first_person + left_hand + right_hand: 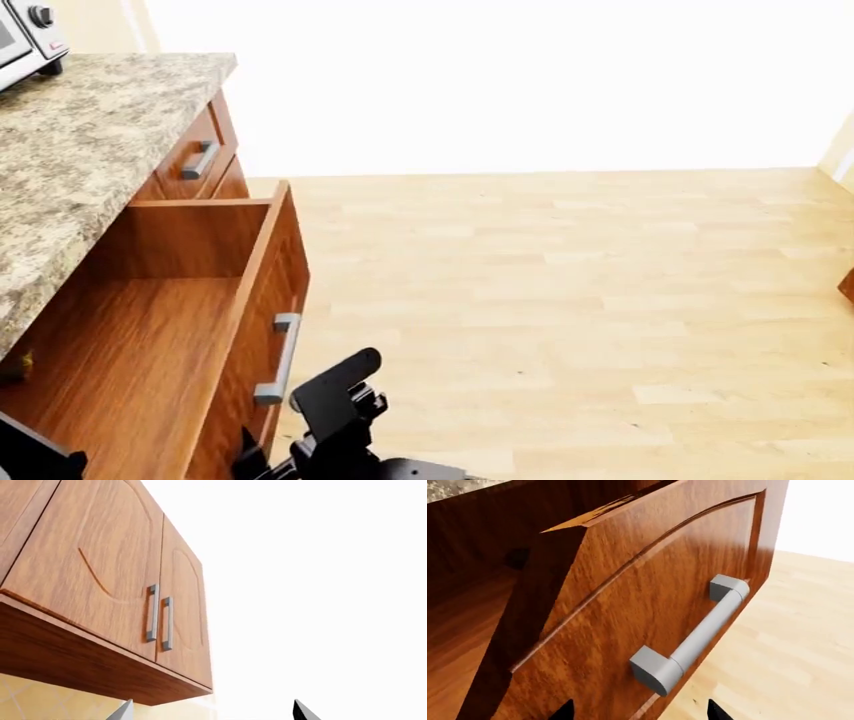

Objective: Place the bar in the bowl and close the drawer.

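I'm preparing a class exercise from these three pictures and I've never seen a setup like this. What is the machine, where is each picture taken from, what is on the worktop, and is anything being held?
These are renders from a simulator showing a wheeled robot with two arms, each ending in a gripper. One picture comes from a camera on its head, looking down; the other two come from cameras near each gripper.

The head view shows a speckled stone counter with the corner of a toaster oven on it, and below it the drawer, pulled wide open. A small dark thing lies at the drawer's edge, possibly the bar; it is too cut off to tell. No bowl is visible.

The right gripper faces the drawer's grey handle, open and holding nothing. The left gripper is open too, pointing up at wall cupboards.
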{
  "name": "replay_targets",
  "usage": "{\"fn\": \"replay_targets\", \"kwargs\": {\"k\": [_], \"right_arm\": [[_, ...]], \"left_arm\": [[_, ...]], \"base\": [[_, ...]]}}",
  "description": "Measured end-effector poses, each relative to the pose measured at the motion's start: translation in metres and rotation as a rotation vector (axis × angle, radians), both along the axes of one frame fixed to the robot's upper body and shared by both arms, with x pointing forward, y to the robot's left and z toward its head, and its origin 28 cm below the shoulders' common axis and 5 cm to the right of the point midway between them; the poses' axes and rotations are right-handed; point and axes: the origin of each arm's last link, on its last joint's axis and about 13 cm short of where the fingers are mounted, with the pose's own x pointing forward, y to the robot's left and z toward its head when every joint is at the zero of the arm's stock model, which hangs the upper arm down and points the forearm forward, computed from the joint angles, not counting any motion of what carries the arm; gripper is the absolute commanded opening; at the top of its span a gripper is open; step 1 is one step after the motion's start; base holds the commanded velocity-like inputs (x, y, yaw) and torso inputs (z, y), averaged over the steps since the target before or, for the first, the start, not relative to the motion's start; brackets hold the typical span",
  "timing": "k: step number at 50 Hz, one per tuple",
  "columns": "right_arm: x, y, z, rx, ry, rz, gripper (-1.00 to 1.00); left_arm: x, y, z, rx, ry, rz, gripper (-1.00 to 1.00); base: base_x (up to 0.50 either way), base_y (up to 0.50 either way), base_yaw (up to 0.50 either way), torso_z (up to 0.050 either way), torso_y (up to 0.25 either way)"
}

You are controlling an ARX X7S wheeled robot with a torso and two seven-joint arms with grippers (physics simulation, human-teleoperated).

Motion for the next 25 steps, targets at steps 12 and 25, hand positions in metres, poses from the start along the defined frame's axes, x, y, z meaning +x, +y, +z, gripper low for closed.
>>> {"fn": "replay_targets", "kwargs": {"k": [12, 25], "right_arm": [[-0.003, 0.005, 0.010, 0.018, -0.005, 0.116, 1.00], [-0.005, 0.008, 0.015, 0.031, -0.007, 0.180, 1.00]], "left_arm": [[0.001, 0.001, -0.002, -0.002, 0.000, -0.004, 1.00], [0.000, 0.001, -0.004, -0.004, 0.000, -0.005, 1.00]], "base": [[0.00, 0.00, 0.00, 0.000, 0.000], [0.00, 0.00, 0.00, 0.001, 0.000]]}}
